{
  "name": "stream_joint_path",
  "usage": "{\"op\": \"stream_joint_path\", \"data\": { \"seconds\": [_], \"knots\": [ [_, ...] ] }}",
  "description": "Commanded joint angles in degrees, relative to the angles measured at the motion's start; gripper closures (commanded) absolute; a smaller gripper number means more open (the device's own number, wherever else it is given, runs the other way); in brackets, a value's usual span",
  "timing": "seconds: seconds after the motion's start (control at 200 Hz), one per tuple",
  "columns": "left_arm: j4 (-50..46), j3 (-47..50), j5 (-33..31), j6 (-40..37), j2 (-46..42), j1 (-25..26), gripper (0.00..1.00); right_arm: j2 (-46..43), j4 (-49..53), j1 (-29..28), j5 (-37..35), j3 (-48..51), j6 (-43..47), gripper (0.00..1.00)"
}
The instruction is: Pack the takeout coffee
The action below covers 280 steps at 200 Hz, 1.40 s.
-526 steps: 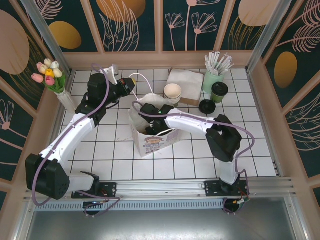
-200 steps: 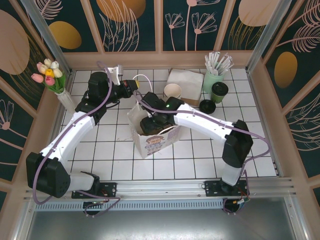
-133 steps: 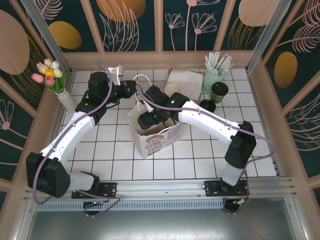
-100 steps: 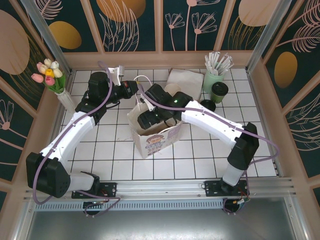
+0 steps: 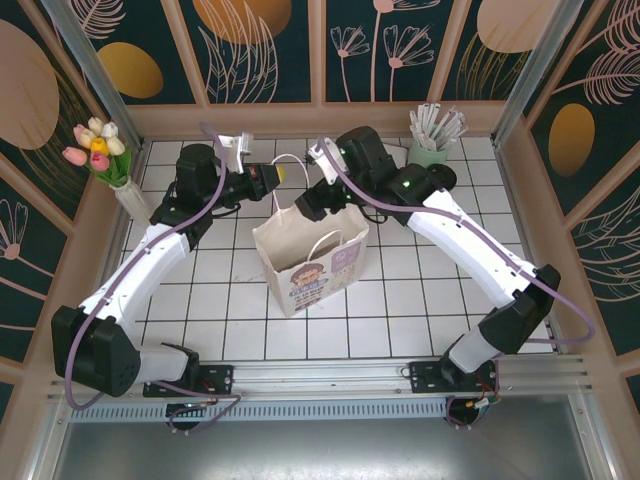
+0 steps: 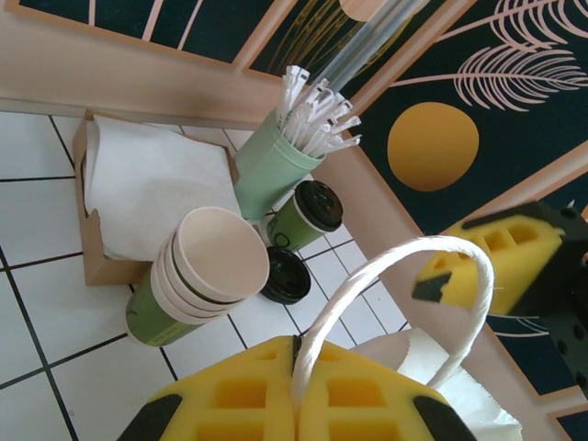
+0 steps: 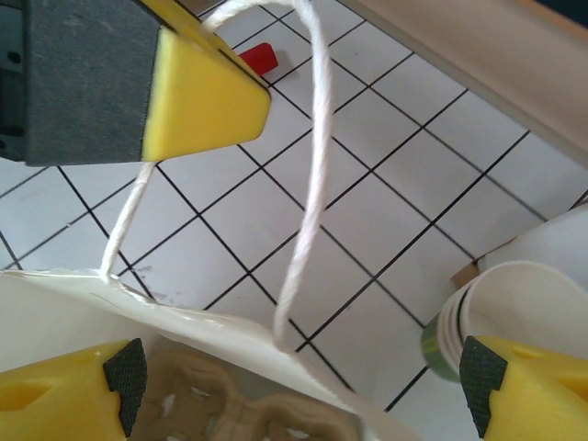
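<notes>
From above, the tall white paper bag [image 5: 310, 255] stands mid-table, and the right gripper [image 5: 306, 204] hangs over its far rim. The takeout coffee [image 5: 443, 178], a small green paper cup with a dark top, stands upright at the far right, just beside the mint-green pot of wrapped straws [image 5: 430, 150].

At the left wrist, the left gripper [image 6: 296, 372] is clamped on the bag's white cord handle [image 6: 404, 250], with the takeout coffee well beyond it.

At the right wrist, the yellow fingers [image 7: 528, 390] are splayed wide and grip nothing. The takeout coffee lies to this gripper's right, so the right arm looks the nearer and is the free one.
</notes>
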State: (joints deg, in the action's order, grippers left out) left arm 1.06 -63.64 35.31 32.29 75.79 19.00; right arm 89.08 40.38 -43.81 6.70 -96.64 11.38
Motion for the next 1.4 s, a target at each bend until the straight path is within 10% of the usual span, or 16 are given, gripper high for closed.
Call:
{"op": "stream_joint_path", "data": {
  "seconds": [0.0,0.766,1.396],
  "knots": [
    [1.05,0.11,3.05,-1.93,-0.84,-0.15,1.0,0.6,-0.5,1.61,3.69,-1.27,9.92,0.1],
    [-2.63,-5.4,8.02,-7.6,2.96,-0.15,1.0,18.84,12.68,7.46,16.99,-14.34,38.74,0.19],
    [-2.44,-11.24,14.94,-4.64,4.87,-0.15,0.93,9.35,8.55,7.21,22.04,-6.49,30.76,0.83]
  ]
}}
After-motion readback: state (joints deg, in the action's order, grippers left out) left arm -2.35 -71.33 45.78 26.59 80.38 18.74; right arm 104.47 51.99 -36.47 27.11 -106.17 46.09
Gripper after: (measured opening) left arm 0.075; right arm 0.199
